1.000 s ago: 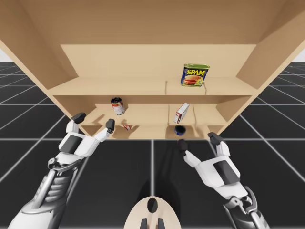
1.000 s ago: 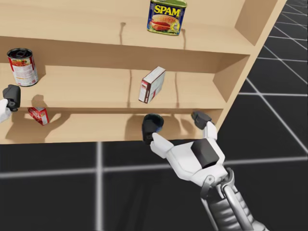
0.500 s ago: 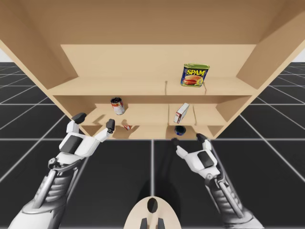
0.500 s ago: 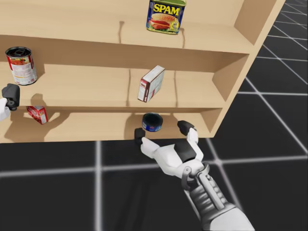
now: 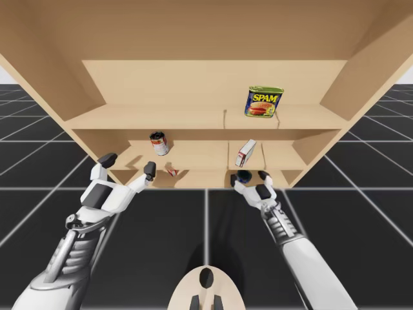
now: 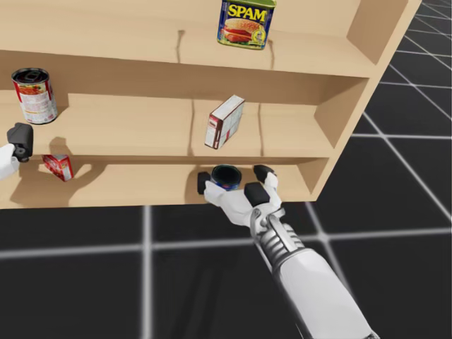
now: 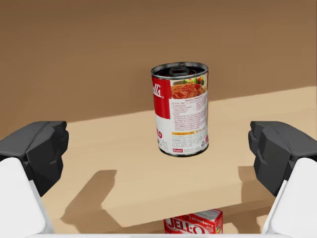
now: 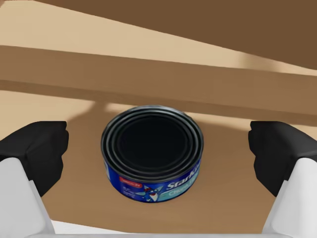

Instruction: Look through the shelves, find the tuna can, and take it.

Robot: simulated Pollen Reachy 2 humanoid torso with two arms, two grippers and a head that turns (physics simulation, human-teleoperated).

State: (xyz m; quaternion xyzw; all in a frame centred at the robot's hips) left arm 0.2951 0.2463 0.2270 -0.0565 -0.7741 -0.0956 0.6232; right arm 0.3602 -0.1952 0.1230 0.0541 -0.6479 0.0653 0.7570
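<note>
The tuna can, low and blue with a dark lid, stands on the bottom shelf, right of the middle. My right gripper is open, with the can between its fingers and a gap on each side. From the head view the right gripper flanks the can at the shelf's front edge, as it does from above. My left gripper is open in front of the middle shelf, facing a red and white soup can.
A wooden shelf unit has three levels. A blue and yellow tin stands on top. A tilted white and red box and the soup can share the middle level. A small red box lies on the bottom level.
My right arm has reached forward and lower to the bottom shelf, bringing its open fingers to either side of the tuna can. The left arm has stayed still.
</note>
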